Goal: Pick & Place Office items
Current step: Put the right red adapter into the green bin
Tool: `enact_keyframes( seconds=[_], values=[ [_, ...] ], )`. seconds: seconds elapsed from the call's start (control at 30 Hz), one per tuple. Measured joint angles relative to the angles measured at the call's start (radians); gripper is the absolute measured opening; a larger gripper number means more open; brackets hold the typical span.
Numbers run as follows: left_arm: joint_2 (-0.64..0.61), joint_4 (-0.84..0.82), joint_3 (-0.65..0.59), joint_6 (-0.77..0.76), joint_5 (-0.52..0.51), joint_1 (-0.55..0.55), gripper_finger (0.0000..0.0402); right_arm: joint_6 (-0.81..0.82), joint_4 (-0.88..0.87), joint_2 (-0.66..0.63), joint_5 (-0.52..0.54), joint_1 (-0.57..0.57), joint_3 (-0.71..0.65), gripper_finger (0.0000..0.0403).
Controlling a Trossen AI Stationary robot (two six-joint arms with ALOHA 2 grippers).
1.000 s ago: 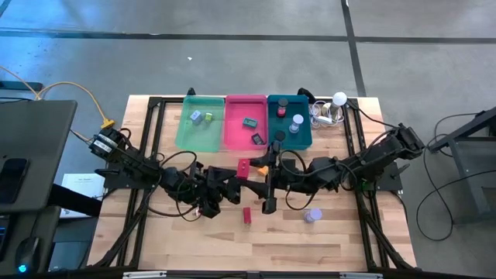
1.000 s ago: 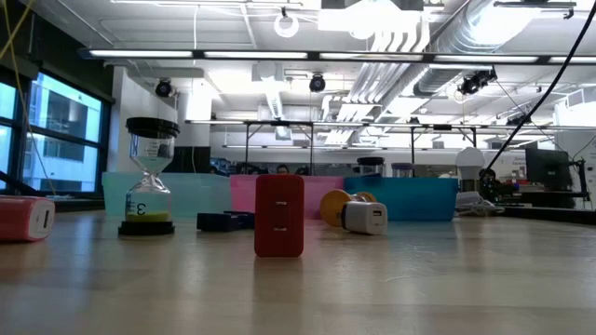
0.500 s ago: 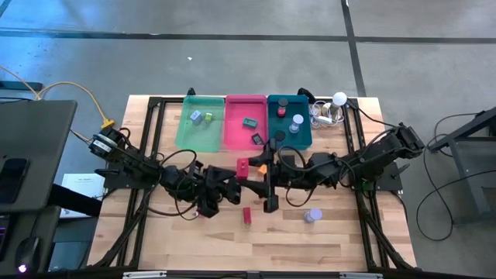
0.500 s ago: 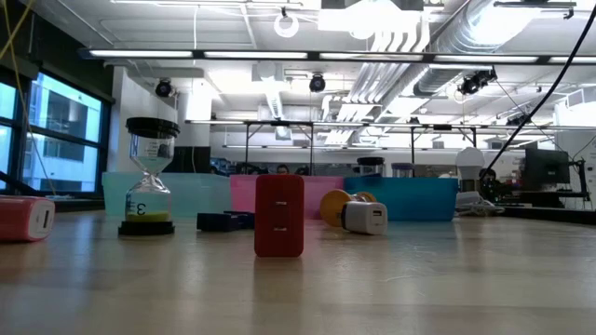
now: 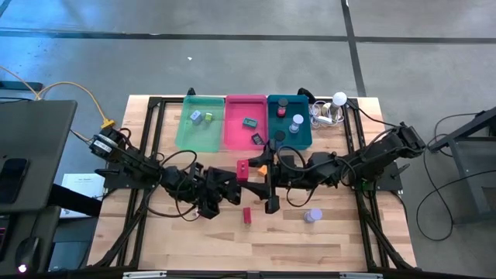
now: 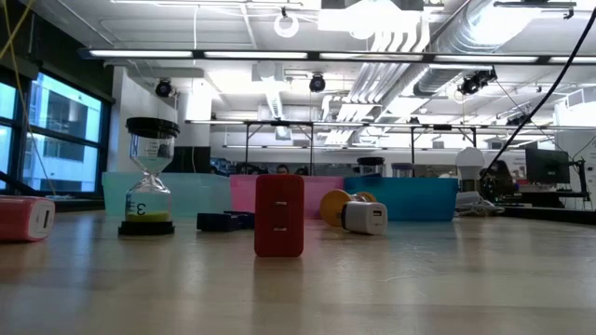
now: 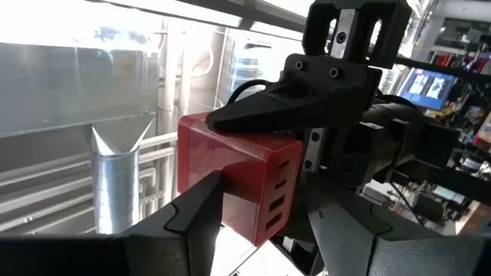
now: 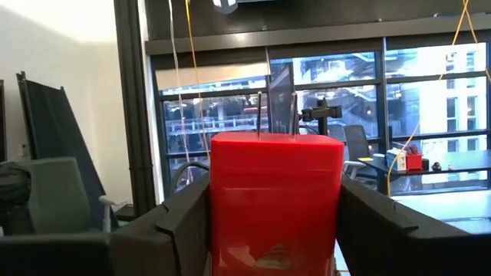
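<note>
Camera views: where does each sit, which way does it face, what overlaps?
High view: overhead, straight down on the table; both arms, left gripper and right gripper clamping one red block.
Low view: tabletop height, level toward the room; no arm; second red block upright.
Left wrist view: left arm, faces the held block and right gripper; own fingers.
Right wrist view: right arm, faces that block; own fingers.
Shared: wrist and high views show the held block.

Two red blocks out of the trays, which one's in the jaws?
The red block up between the two arms, held by the left gripper and right gripper jaws. The other red block stands alone on the table, nearer the front edge, untouched.
</note>
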Motion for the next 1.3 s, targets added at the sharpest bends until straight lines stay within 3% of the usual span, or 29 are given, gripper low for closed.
enact_keyframes(
  seconds=[0.8, 1.07, 1.3],
  values=[
    [-0.002, -0.001, 0.002, 0.025, 0.012, -0.019, 0.0178, 0.014, -0.055, 0.001, -0.006, -0.001, 0.0, 0.0207],
    [-0.009, -0.001, 0.003, 0.03, 0.004, -0.019, 0.0178, 0.013, -0.082, 0.003, 0.002, 0.006, -0.001, 0.0225],
    [-0.014, 0.0, 0.004, 0.074, -0.004, -0.023, 0.0165, 0.028, -0.109, 0.014, 0.002, -0.002, -0.002, 0.0199]
  ],
)
